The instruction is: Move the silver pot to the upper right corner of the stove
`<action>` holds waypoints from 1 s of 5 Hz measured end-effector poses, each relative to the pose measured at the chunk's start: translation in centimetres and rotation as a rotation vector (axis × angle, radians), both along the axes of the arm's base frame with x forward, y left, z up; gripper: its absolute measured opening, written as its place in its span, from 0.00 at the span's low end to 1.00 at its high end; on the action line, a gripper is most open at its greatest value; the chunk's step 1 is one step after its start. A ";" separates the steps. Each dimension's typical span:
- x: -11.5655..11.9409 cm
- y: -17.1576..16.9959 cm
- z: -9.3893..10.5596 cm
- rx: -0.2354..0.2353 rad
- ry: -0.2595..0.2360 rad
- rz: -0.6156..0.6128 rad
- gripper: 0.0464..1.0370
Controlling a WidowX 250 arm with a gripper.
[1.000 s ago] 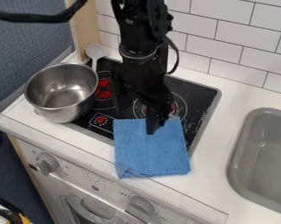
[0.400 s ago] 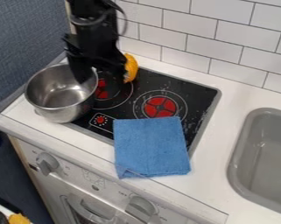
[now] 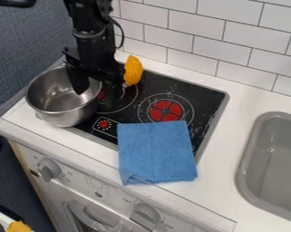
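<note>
The black gripper [image 3: 98, 90] hangs over the left part of the stove, at the silver pot's right rim. It is open, one finger down inside the pot and the other outside its wall, over the black cooktop. The silver pot [image 3: 65, 118] stands upright and empty at the stove's left side, partly over the white counter. The black stove [image 3: 199, 97] has two red burner marks, the left one partly hidden by the gripper. Its upper right corner has nothing on it.
A folded blue cloth [image 3: 155, 152] covers the stove's front right part. An orange-yellow object [image 3: 133, 71] is behind the gripper, at the stove's back. The grey sink [image 3: 274, 158] lies to the right, and a tiled wall [image 3: 196, 29] runs behind.
The gripper has moved left from above the cloth and right burner to the pot, then lower onto its rim. The orange-yellow object has come into sight. Pot and cloth have stayed put.
</note>
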State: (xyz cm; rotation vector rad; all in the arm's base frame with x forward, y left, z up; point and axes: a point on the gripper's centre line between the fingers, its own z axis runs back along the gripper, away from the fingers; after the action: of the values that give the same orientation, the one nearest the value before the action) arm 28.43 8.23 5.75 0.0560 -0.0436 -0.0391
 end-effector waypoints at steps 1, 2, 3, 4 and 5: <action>0.5 0.5 -2.2 -0.003 0.063 0.010 0.91; 0.5 0.6 -2.3 0.004 0.064 0.009 0.63; 1.0 0.0 -2.1 0.024 0.063 -0.030 0.33; 1.0 -0.2 -2.1 0.031 0.068 -0.037 0.11; 1.0 -0.4 -2.1 0.043 0.072 -0.038 0.04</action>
State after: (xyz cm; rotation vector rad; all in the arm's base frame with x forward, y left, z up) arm 29.43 7.85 3.67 0.0962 0.0285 -0.0798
